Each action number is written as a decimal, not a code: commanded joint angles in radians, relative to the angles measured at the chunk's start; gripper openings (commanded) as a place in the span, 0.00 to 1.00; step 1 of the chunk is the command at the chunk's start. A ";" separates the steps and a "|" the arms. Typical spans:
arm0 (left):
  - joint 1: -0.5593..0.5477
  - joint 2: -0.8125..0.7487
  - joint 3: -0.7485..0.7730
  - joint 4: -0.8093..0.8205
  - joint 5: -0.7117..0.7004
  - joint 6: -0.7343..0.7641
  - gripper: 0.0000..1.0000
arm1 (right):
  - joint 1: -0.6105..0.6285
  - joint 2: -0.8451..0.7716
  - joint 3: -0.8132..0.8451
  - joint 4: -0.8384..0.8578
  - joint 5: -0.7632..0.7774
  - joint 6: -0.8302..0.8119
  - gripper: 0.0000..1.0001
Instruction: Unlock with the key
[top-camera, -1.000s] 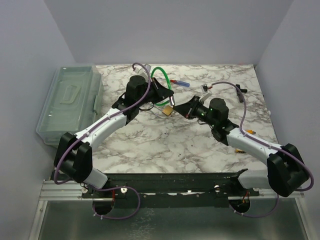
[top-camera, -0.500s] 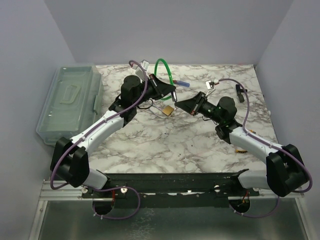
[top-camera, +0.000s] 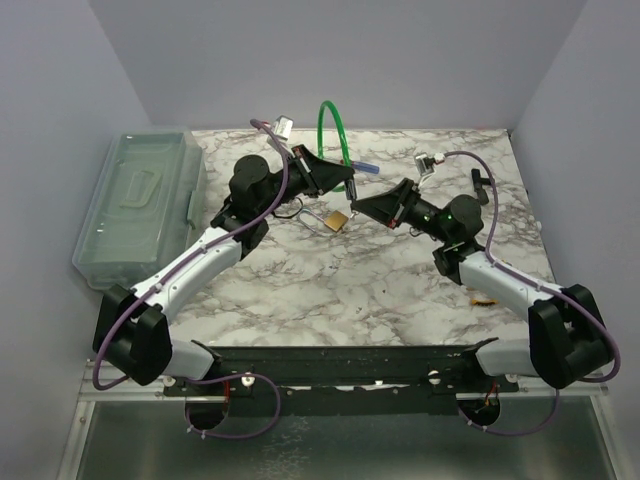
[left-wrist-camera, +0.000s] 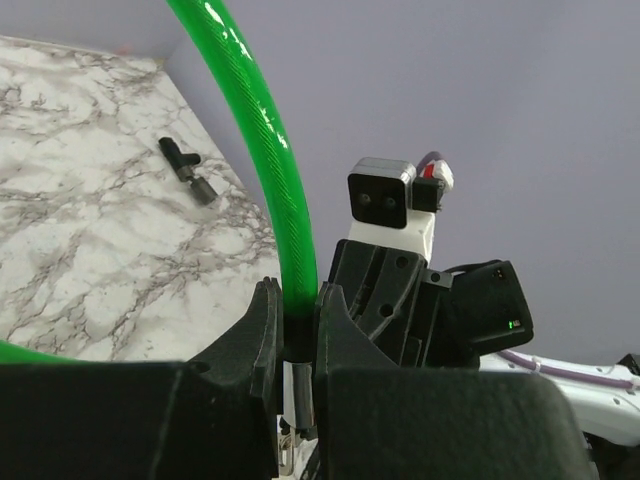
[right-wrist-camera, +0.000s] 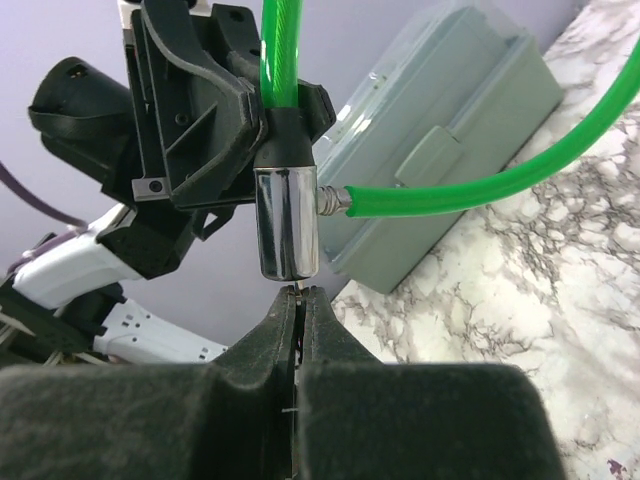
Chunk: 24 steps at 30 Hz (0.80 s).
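Observation:
My left gripper (top-camera: 347, 182) is shut on the black collar of the green cable lock (left-wrist-camera: 268, 160) and holds it above the table, the green loop (top-camera: 328, 128) standing upright. In the right wrist view the lock's chrome cylinder (right-wrist-camera: 287, 222) hangs end-down from the left fingers (right-wrist-camera: 190, 120). My right gripper (right-wrist-camera: 299, 292) is shut on the tiny pale key (right-wrist-camera: 300, 289). Only a sliver of the key shows between the fingertips, right at the cylinder's lower end. In the top view the right gripper (top-camera: 354, 207) sits just below the left one.
A small brass padlock (top-camera: 337, 219) lies on the marble table (top-camera: 330, 280) under the grippers. A clear plastic box (top-camera: 140, 205) stands at the left edge. A blue-and-red item (top-camera: 362, 166) and a small black part (top-camera: 481, 185) lie at the back.
Both arms have risen and the grippers have stayed about as far apart. The left gripper lifted the cable lock, so the green loop now stands taller. The brass padlock has not moved.

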<state>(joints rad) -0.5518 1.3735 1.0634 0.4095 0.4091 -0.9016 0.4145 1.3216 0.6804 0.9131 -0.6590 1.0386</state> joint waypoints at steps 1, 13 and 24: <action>-0.080 -0.011 -0.049 -0.051 0.273 -0.009 0.00 | -0.032 0.018 0.081 0.274 0.043 0.060 0.00; -0.105 -0.033 -0.082 0.135 0.408 -0.051 0.00 | -0.050 0.053 0.154 0.416 -0.093 0.139 0.00; -0.112 -0.036 -0.103 0.248 0.459 -0.103 0.00 | -0.109 0.187 0.231 0.816 -0.178 0.430 0.00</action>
<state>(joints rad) -0.5877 1.3293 1.0172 0.7296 0.5781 -0.9501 0.3580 1.4586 0.7918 1.3952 -1.0180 1.3167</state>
